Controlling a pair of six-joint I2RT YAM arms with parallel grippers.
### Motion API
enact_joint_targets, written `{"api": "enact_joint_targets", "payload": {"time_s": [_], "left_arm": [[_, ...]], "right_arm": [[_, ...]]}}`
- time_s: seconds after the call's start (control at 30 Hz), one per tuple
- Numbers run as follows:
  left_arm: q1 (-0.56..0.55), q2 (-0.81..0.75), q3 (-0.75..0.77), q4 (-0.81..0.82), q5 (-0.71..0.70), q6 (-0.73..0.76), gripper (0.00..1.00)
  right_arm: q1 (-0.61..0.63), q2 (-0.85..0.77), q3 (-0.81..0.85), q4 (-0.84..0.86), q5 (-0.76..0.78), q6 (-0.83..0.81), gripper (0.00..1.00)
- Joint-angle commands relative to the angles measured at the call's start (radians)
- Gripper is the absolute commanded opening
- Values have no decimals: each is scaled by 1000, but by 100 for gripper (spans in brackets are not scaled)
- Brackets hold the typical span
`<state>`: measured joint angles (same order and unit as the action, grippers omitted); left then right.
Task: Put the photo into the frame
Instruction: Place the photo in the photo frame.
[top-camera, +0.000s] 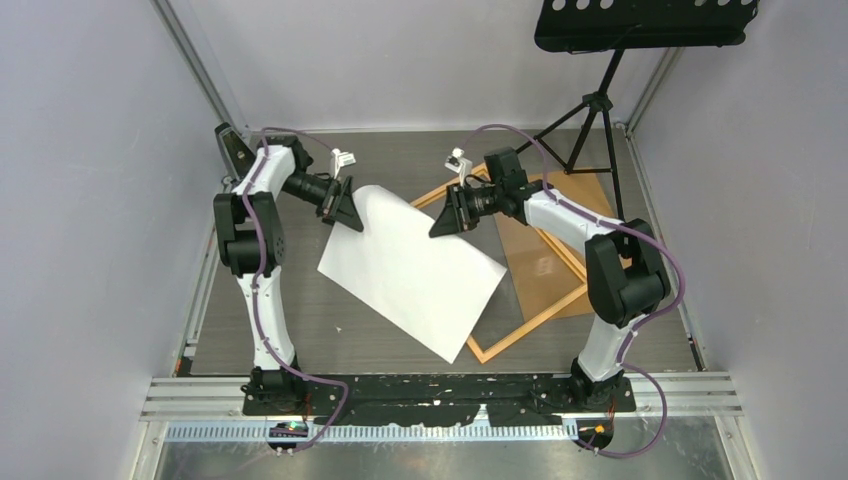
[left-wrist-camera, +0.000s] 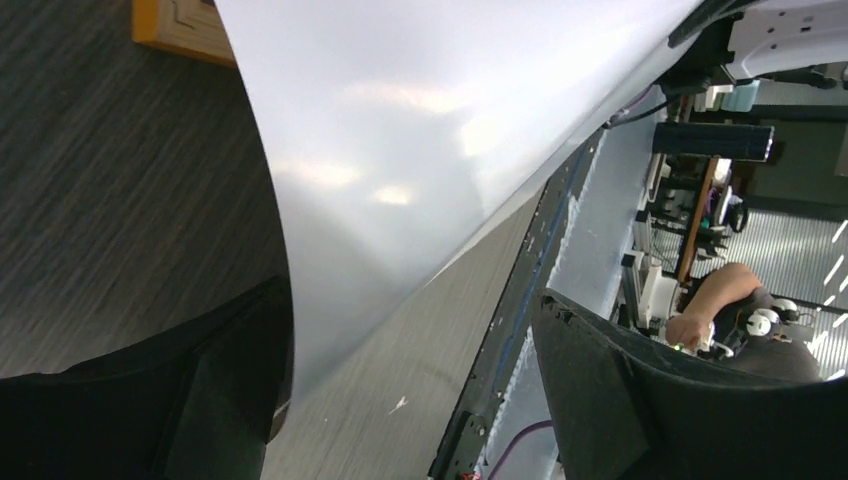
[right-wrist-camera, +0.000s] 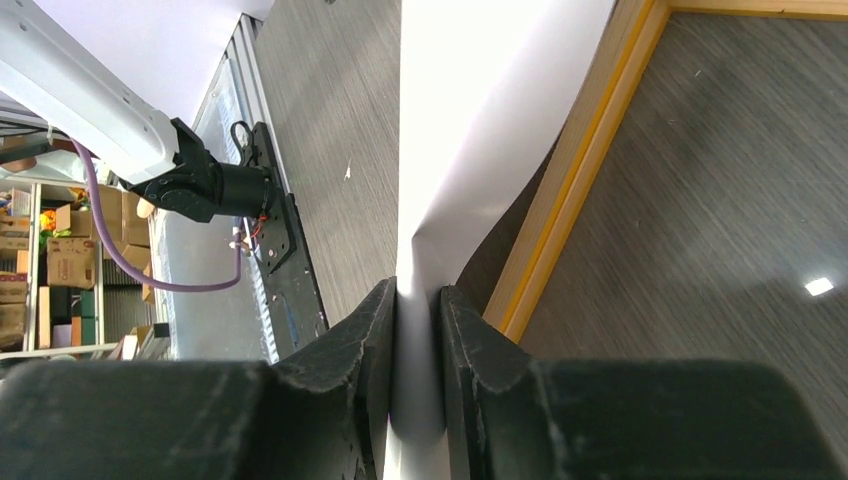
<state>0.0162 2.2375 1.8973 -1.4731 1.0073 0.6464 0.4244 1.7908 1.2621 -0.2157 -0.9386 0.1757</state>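
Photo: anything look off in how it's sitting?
Yes. The photo is white side up and lies askew over one corner of the frame rather than inside it. It bows upward where the right gripper has its jaws pinched on one edge. The left gripper has open jaws around another corner.

place: robot lab cell | inside: grey panel walls (top-camera: 90, 200) round a table (top-camera: 300, 330), arms (top-camera: 262, 290) mounted by aluminium rail (top-camera: 700, 395), tripod stand (top-camera: 592, 105) | beyond: shelves (right-wrist-camera: 50, 265) of boxes, seated person (left-wrist-camera: 728, 292)
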Motion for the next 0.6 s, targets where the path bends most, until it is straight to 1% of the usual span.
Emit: {"api": "enact_joint_targets", "payload": {"time_s": [0.0,0.17,0.27,0.43,0.47,0.53,0.57], "left_arm": [[4,-55,-26,-79,99,97,82],[4,-19,10,-160,155,157,61],[4,-21,11,-160,154,153,48],[3,-31,12,-152,156,128,31],[1,-36,13,-153,155,125,23],[-5,-48,15,-140,149,108,1],[-7,-56,15,-128,145,96,0]], "right_arm": [[-5,-62,-4,41,-20,4,27],[-8,-71,-11,40,-15,0,29],[-12,-79,-24,40,-5,-5,31],[-18,-106,-38,25,28,-26,37],[-18,-113,-43,21,35,-36,38],[-17,-138,-52,10,59,-59,40],[-17,-160,-55,-2,77,-67,41]]}}
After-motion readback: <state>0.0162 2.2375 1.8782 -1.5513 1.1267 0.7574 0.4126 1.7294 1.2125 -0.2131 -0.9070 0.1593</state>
